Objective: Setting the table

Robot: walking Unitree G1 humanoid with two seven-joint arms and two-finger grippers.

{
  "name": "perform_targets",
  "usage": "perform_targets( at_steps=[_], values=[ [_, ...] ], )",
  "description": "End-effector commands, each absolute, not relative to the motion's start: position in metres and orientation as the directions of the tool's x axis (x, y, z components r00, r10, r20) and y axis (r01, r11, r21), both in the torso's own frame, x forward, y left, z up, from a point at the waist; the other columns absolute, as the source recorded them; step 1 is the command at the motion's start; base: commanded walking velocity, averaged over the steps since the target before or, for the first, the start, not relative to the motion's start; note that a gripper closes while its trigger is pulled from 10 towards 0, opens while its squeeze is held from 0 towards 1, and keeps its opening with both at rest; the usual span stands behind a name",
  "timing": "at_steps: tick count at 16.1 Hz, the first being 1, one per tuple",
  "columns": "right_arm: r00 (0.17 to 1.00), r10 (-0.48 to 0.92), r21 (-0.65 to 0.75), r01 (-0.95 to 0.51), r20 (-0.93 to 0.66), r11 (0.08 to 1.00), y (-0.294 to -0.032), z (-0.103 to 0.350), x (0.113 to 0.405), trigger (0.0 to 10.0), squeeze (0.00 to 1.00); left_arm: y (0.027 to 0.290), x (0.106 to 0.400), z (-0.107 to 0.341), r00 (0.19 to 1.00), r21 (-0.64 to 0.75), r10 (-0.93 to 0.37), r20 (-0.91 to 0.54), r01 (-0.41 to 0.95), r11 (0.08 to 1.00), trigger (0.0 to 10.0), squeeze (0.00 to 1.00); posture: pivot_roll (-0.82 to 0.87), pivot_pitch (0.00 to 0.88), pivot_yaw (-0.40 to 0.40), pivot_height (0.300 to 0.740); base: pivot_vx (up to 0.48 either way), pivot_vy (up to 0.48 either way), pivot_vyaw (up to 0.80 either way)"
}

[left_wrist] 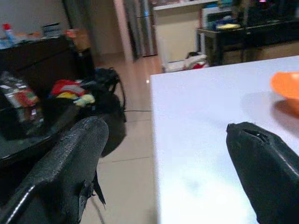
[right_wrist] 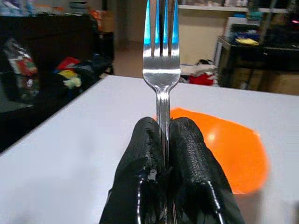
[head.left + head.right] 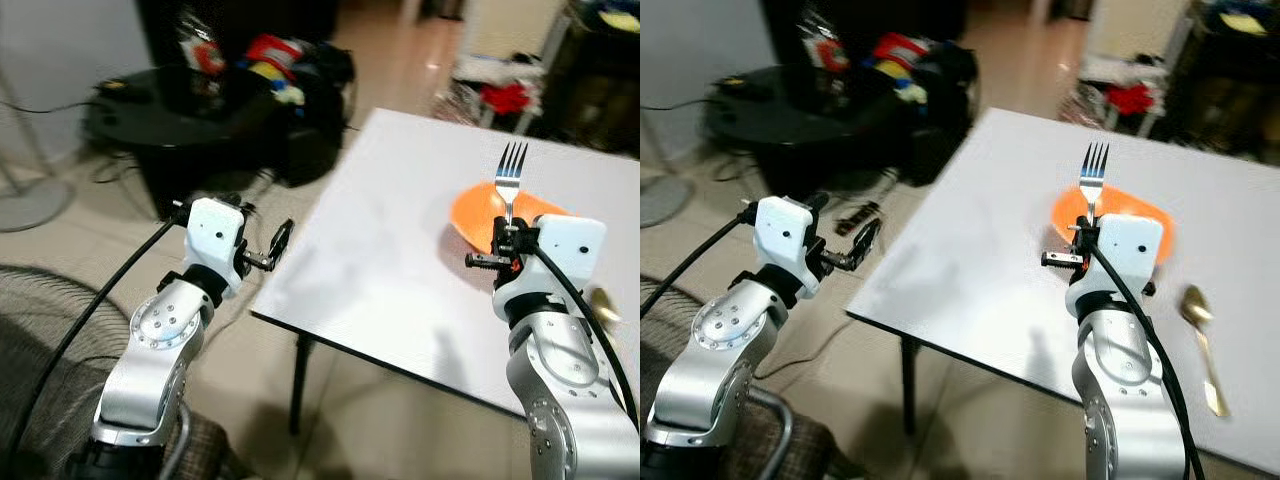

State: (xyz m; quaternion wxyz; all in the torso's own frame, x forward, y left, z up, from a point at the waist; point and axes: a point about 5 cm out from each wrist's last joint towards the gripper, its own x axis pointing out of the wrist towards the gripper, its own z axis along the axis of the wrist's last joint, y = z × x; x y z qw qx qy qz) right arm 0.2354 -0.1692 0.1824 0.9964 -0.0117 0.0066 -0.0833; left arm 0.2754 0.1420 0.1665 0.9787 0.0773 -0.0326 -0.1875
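A silver fork [image 3: 510,180] stands upright with its tines up, pinched by its handle in my right gripper [image 2: 162,140], which is shut on it. It hovers over the white table [image 3: 380,260] just in front of an orange bowl [image 3: 1145,212]. A gold spoon [image 3: 1202,340] lies on the table to the right of my right arm. My left gripper [image 3: 275,245] is open and holds nothing, off the table's left edge; its black fingers [image 1: 74,154] frame the table corner in the left wrist view.
A black round side table [image 3: 170,110] with bags and colourful clutter stands to the far left on the tiled floor. A dark shelf with items stands beyond the table's far right corner. A fan grille [image 3: 40,320] lies at my lower left.
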Motion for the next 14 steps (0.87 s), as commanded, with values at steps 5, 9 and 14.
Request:
perform_targets(
  at_steps=[5, 9, 14],
  values=[
    [0.992, -0.115, -0.007, 0.115, -0.049, 0.993, -0.168, 0.18, 0.237, 10.0, 0.0, 0.142, 0.278, 0.167, 0.93, 0.149, -0.367, 0.031, 0.359, 0.921, 10.0, 0.0, 0.02, 0.0, 0.036, 0.74, 0.0, -0.288, -0.48],
    [0.982, -0.007, 0.01, 0.009, -0.191, 1.0, -0.163, 0.163, 0.246, 10.0, 0.0, 0.141, 0.276, 0.162, 0.912, 0.173, -0.409, -0.01, 0.405, 0.898, 10.0, 0.0, 0.02, 0.0, 0.048, 0.74, 0.0, 0.0, 0.0],
    [0.948, 0.143, 0.101, -0.119, -0.286, 0.988, -0.148, 0.153, 0.255, 10.0, 0.0, 0.144, 0.278, 0.157, 0.909, 0.192, -0.412, -0.063, 0.416, 0.889, 10.0, 0.0, 0.02, 0.0, 0.056, 0.74, 0.0, 0.0, 0.0]
  ],
)
